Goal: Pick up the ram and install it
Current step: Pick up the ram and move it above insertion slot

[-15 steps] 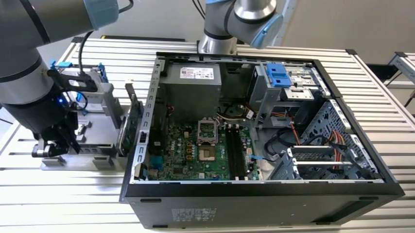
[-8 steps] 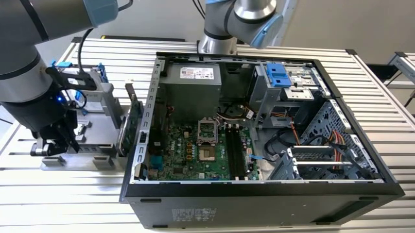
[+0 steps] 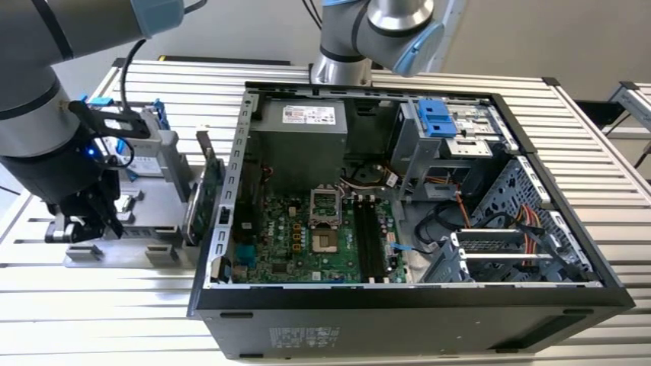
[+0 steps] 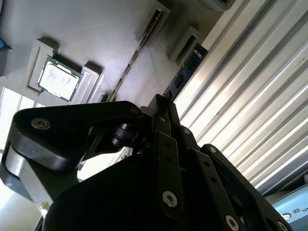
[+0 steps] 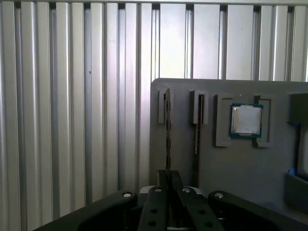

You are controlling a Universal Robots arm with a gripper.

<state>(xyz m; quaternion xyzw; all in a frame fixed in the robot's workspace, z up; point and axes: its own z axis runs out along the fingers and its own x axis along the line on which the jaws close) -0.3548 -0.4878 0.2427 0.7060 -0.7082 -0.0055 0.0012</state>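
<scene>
The ram [image 5: 168, 130] is a thin dark-blue stick held on edge, lifted out of the slot nearest the rim of a grey parts tray [image 5: 240, 168]. In the second wrist view the ram [image 4: 185, 72] runs up from between my fingertips. My gripper [image 5: 168, 175] holds it near its middle, its two black fingers drawn close together on the stick; it also shows in the second wrist view [image 4: 162, 103]. In the exterior view the gripper [image 3: 87, 225] hangs low over the tray [image 3: 133, 252], at the exterior view's left of the open computer case [image 3: 407, 297].
A second thin stick [image 5: 197, 134] stands in the neighbouring slot, and a processor chip [image 5: 246, 120] lies in a pocket beyond it. A green card [image 3: 209, 194] stands beside the case, and a silver drive with blue clips [image 3: 152, 156] stands at the back of the tray. The motherboard's long black memory slots [image 3: 371, 244] lie inside the case.
</scene>
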